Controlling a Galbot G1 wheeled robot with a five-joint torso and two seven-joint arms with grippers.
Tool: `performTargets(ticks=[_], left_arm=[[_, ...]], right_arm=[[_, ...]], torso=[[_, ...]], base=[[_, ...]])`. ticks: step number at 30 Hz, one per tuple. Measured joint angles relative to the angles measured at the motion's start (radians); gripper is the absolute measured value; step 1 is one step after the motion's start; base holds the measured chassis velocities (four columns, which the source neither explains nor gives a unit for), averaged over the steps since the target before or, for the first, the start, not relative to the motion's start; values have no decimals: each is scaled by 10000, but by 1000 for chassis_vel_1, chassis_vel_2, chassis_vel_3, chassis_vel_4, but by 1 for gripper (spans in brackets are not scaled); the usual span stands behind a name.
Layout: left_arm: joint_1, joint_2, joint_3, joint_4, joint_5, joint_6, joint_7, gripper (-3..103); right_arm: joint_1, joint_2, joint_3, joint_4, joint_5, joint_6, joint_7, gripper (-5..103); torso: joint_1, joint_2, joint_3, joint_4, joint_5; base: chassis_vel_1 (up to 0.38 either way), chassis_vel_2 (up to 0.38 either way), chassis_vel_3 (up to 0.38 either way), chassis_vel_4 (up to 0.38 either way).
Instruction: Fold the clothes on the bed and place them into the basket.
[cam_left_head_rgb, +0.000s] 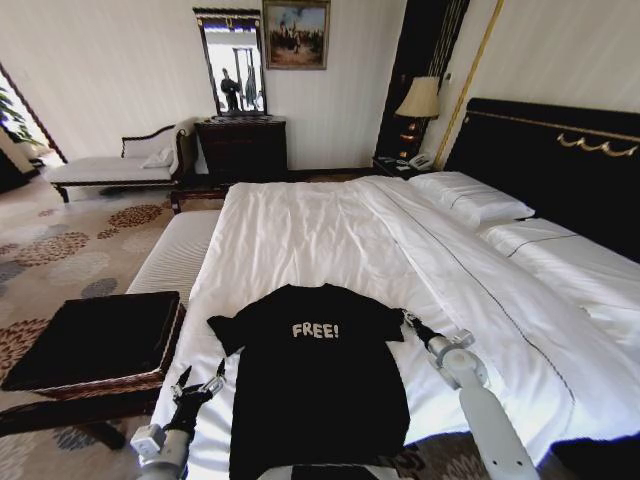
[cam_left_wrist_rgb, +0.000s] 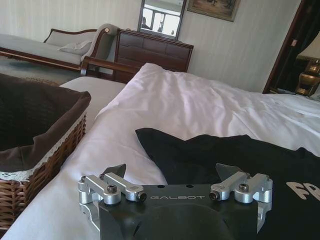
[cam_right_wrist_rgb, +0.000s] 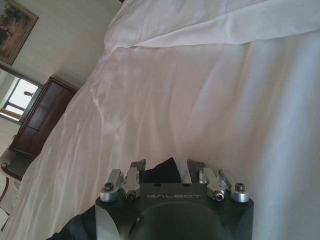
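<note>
The black T-shirt (cam_left_head_rgb: 315, 390) lies flat and face up on the foot end of the bed (cam_left_head_rgb: 330, 240), its white "FREE!" lettering (cam_left_head_rgb: 315, 331) readable across the chest and both short sleeves spread out to the sides. Its hem reaches the near edge of the white duvet, well apart from the pillows (cam_left_head_rgb: 470, 198) up by the tall black headboard (cam_left_head_rgb: 560, 160).

At the shirt's left sleeve side, the left end effector (cam_left_head_rgb: 197, 384) hovers just beside the edge of the fabric, its fingers spread apart; in the left wrist view the left end effector (cam_left_wrist_rgb: 175, 175) has its two finger pads (cam_left_wrist_rgb: 114, 172) standing wide with the black cloth between and beyond them, not gripped. At the shirt's opposite sleeve, the right end effector (cam_left_head_rgb: 412, 322) sits right at the sleeve tip. In the right wrist view the right end effector (cam_right_wrist_rgb: 166, 167) shows a corner of black fabric lying between its fingers (cam_right_wrist_rgb: 137, 167), which stand a little apart from that cloth rather than pressed onto it.

Beside the bed, off the shirt's left sleeve, the wicker basket (cam_left_head_rgb: 95, 345) with its black lining rests on a dark wooden bench (cam_left_head_rgb: 60, 410). Past the basket, along the same side of the bed, stands a striped white upholstered bench (cam_left_head_rgb: 178, 250). Farther off against the wall are a dark dresser (cam_left_head_rgb: 242, 147) and a chaise longue (cam_left_head_rgb: 110, 168).
</note>
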Motion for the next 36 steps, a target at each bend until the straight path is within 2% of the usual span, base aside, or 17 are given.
performTargets(ticks=[8, 9, 10, 12, 23, 25, 26, 29, 30, 32, 36], left_arm=[[43, -47, -29, -3, 5, -5, 18, 100], [43, -50, -16, -3, 10, -7, 20, 100], [37, -52, -27, 0, 16, -12, 22, 100], [50, -54, -73, 5, 13, -20, 25, 100], [25, -62, -137, 44, -139, 18, 4, 100], [13, -62, -90, 12, 0, 43, -10, 100], [13, -62, -90, 12, 0, 43, -10, 100], [26, -63, -42, -114, 108, 60, -32, 100], [26, -63, -42, -114, 108, 60, -32, 100], [29, -72, -37, -128, 167, 60, -42, 100], [29, -78, -36, -168, 257, 49, -60, 100]], right_arm=[[-258, 36, 167, 94, 58, -5, -42, 49], [-281, 56, 143, 98, 36, -17, -57, 47], [-226, 113, 11, 64, -66, -38, -91, 38], [-101, 124, -129, -10, -177, -58, -98, 35], [316, 41, -459, -391, -348, -85, -169, 33], [306, -8, -489, -373, -321, -109, -202, 27], [306, -8, -489, -373, -321, -109, -202, 27], [259, 20, -519, -323, -321, -114, -215, 10], [259, 20, -519, -323, -321, -114, -215, 10], [250, 50, -544, -294, -346, -116, -215, 2], [247, 53, -581, -239, -358, -116, -214, 1]], torso=[[-2, 0, 0, -3, 0], [-2, 0, 0, -3, 0], [-1, 0, 0, -3, 0], [-1, 0, 0, -1, -1], [0, -1, 1, -1, 0], [-1, 0, 0, -2, 0], [-1, 0, 0, -2, 0], [-1, 0, 0, -2, 0], [-1, 0, 0, -2, 0], [0, 0, 1, -2, 1], [0, 0, 0, -2, 0]], base=[[0, 0, 0, 0], [0, 0, 0, 0], [0, 0, 0, 0], [0, 0, 0, 0], [0, 0, 0, 0], [0, 0, 0, 0], [0, 0, 0, 0], [0, 0, 0, 0], [0, 0, 0, 0], [0, 0, 0, 0], [0, 0, 0, 0]])
